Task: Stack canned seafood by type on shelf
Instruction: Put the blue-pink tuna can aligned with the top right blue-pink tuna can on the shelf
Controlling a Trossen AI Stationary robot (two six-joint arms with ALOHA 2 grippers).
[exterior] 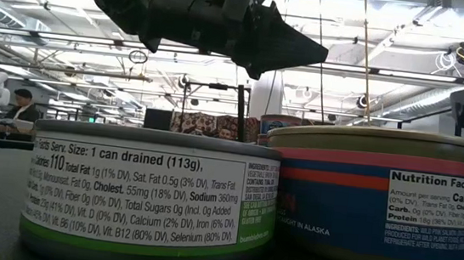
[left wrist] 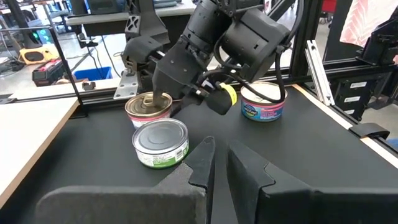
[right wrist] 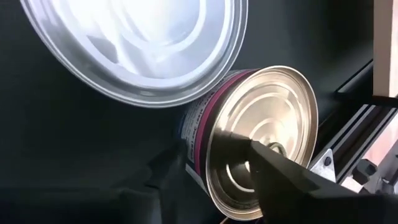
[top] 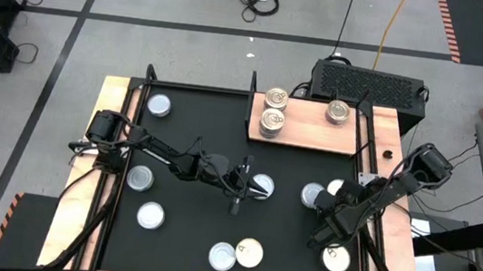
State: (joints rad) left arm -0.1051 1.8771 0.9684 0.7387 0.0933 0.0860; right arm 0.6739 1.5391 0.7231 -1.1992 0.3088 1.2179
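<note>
Gripping tin [right wrist: 249, 140] beside table edge [right wrist: 348, 93]

green-banded tin [exterior: 149, 195]: "Serv. Size: 1 can drained (113g)", "110" | blue tin [exterior: 379, 195]: "Nutrition Facts", "ALASKA"

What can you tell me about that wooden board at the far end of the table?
The board is a flat, light-brown rectangle that looks like wood, lying at the back of the black table, toward the right. Three tins with cream-gold pull-tab lids rest on it: two close together at its left end, one apart, further right. Neither gripper touches it.
</note>
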